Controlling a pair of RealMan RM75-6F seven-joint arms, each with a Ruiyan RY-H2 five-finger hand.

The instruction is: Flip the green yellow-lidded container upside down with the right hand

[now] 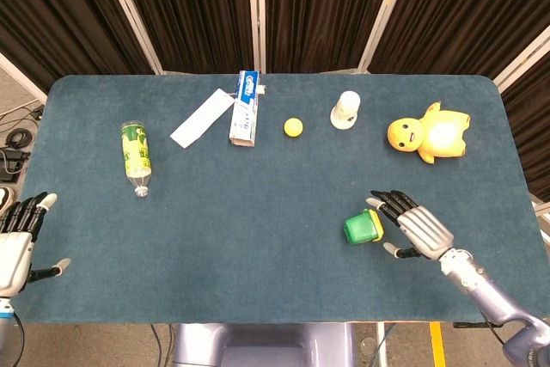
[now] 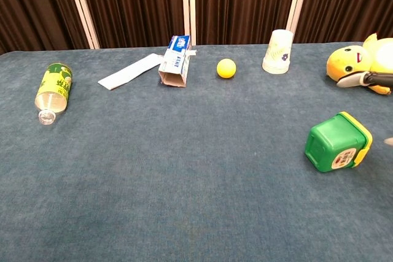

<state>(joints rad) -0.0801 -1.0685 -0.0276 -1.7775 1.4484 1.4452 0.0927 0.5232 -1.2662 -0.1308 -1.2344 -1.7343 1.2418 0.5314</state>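
Note:
The green container (image 1: 362,229) with its yellow lid lies on its side on the blue table, the lid facing right toward my right hand. In the chest view the green container (image 2: 338,142) shows a red and white label on its near face. My right hand (image 1: 417,227) sits just right of it with fingers spread, touching nothing; only a finger and the thumb's tip show at the chest view's right edge. My left hand (image 1: 17,238) hangs open past the table's front left edge, holding nothing.
A yellow duck toy (image 1: 429,134) lies at the back right, a white paper cup (image 1: 345,110) and a small yellow ball (image 1: 294,127) behind the container. A toothpaste box (image 1: 246,109), a flat white pack (image 1: 203,118) and a lying bottle (image 1: 136,155) occupy the left.

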